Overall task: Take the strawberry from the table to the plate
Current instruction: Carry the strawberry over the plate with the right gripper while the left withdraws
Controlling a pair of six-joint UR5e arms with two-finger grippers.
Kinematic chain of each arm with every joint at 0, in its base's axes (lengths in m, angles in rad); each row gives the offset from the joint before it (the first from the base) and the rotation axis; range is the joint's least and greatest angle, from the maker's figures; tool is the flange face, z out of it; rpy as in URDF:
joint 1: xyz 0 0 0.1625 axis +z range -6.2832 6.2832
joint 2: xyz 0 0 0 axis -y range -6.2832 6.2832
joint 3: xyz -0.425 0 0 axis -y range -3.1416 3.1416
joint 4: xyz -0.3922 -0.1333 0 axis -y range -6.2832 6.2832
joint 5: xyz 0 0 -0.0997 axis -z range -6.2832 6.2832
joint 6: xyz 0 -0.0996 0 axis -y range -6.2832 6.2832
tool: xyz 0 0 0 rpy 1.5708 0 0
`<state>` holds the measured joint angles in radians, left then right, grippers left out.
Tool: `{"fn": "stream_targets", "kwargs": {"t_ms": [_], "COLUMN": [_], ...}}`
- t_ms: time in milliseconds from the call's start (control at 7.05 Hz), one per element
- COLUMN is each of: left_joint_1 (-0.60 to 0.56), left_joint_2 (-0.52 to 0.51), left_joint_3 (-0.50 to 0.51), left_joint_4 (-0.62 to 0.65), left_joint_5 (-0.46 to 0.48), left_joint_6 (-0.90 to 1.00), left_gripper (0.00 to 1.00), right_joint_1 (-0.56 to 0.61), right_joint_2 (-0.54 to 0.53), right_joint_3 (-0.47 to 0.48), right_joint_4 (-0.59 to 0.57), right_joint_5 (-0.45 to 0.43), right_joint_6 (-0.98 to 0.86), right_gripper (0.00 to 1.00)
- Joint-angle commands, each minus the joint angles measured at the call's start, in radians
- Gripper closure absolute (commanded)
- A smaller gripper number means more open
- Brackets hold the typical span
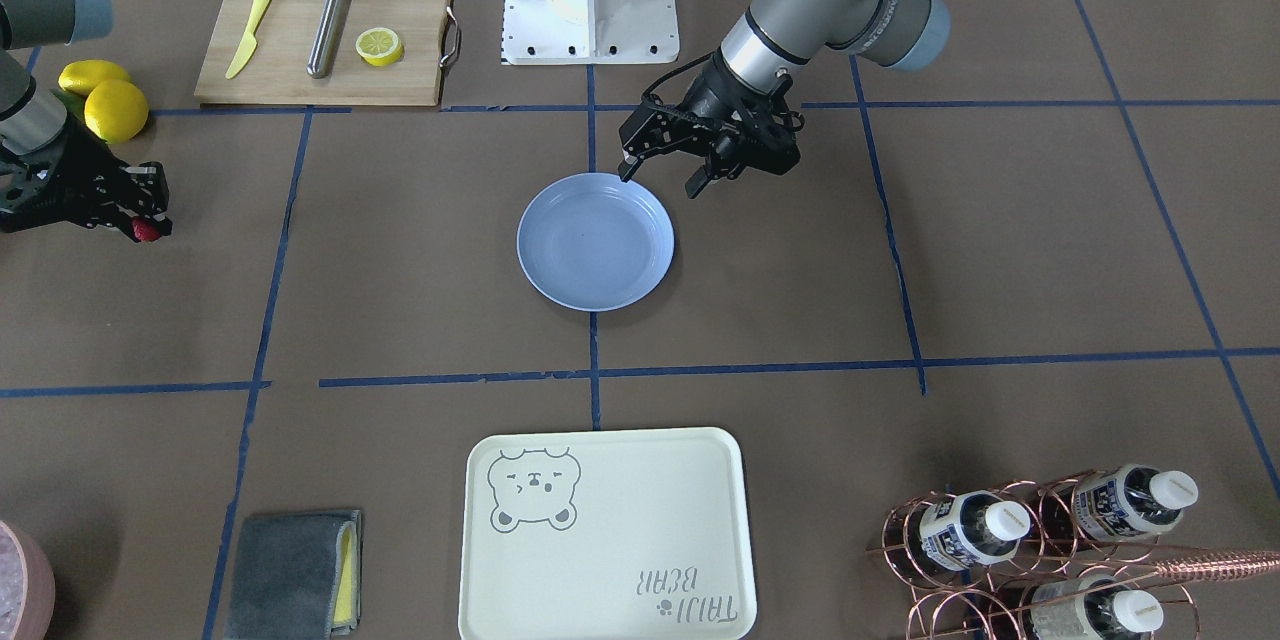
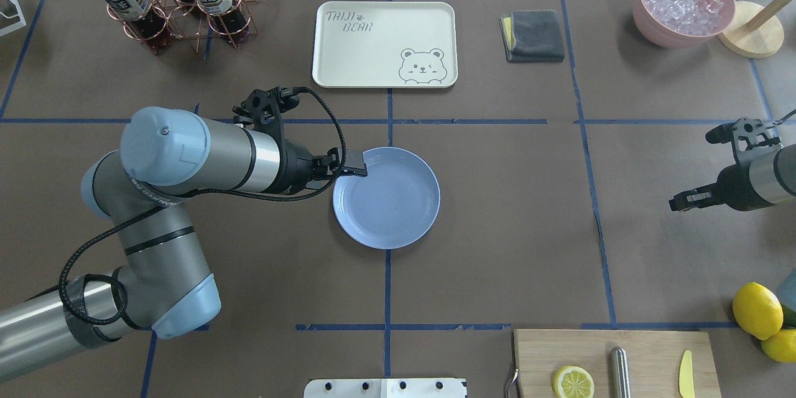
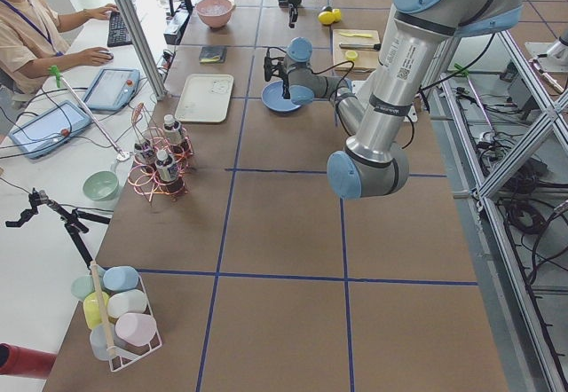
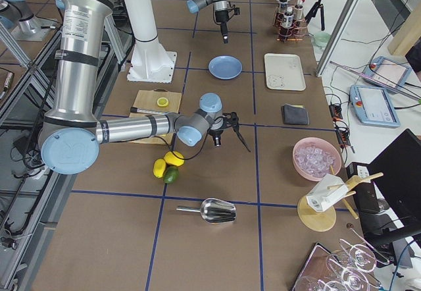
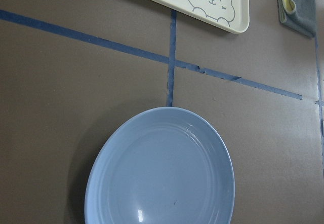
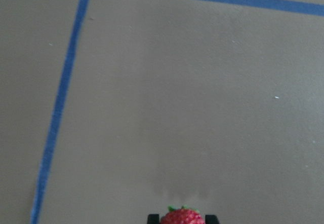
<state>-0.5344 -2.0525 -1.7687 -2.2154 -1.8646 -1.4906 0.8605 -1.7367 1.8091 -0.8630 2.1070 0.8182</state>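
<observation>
Strawberry (image 1: pixel 147 231), tiny, dark-red and bumpy, at front-facing view's left: clenched in black two-finger right tool (image 1: pixel 152 225), seemingly clear of brown-paper, blue-taped desk (image 1: pixel 400 320) for carrying. Mid-view, round glossy light-blue plate (image 1: pixel 595 240), bare, well apart from berry. By its upper-right rim, left tool (image 1: pixel 662 178), spread and holding nothing, held still above the desk.

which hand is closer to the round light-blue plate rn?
Left. The left hand hangs open right at the rim of the glossy light-blue round plate. The right hand is well off to the side, gripping the small dark-red strawberry.
</observation>
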Motion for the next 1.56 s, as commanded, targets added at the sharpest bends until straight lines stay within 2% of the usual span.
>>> {"fn": "stream_targets", "kwargs": {"t_ms": [0, 142, 284, 426, 568, 710, 994, 1135, 1419], "left_joint_1": [-0.004, -0.012, -0.019, -0.045, -0.083, -0.137, -0.307, -0.414, -0.434], "left_joint_2": [0.008, 0.018, 0.04, 0.067, 0.125, 0.197, 0.389, 0.441, 0.443], "left_joint_3": [-0.02, -0.037, -0.037, -0.041, -0.063, -0.093, -0.194, -0.21, -0.203], "left_joint_4": [-0.001, -0.001, -0.001, 0.0, 0.003, 0.003, 0.003, 0.002, 0.002], "left_joint_5": [-0.001, 0.001, 0.001, -0.002, -0.011, -0.024, -0.138, -0.198, -0.214], "left_joint_6": [0.001, 0.004, 0.015, 0.068, 0.186, 0.261, 0.48, 0.574, 0.581], "left_gripper": [0.0, 0.0, 0.0, 0.0, 0.0, 0.0, 0.0, 0.0, 0.0], "right_joint_1": [-0.027, -0.104, -0.185, -0.237, -0.324, -0.403, -0.416, -0.416, -0.426], "right_joint_2": [0.114, 0.193, 0.251, 0.338, 0.479, 0.626, 0.866, 0.929, 0.931], "right_joint_3": [0.047, 0.047, 0.045, 0.041, 0.035, 0.004, -0.235, -0.311, -0.333], "right_joint_4": [-0.019, -0.018, -0.021, -0.068, -0.206, -0.357, -0.393, -0.395, -0.395], "right_joint_5": [0.002, -0.04, -0.126, -0.162, -0.25, -0.386, -0.406, -0.418, -0.418], "right_joint_6": [0.292, 0.429, 0.505, 0.656, 0.747, 0.771, 0.937, 0.943, 0.938], "right_gripper": [1.0, 1.0, 1.0, 1.0, 1.0, 1.0, 1.0, 1.0, 1.0]}}
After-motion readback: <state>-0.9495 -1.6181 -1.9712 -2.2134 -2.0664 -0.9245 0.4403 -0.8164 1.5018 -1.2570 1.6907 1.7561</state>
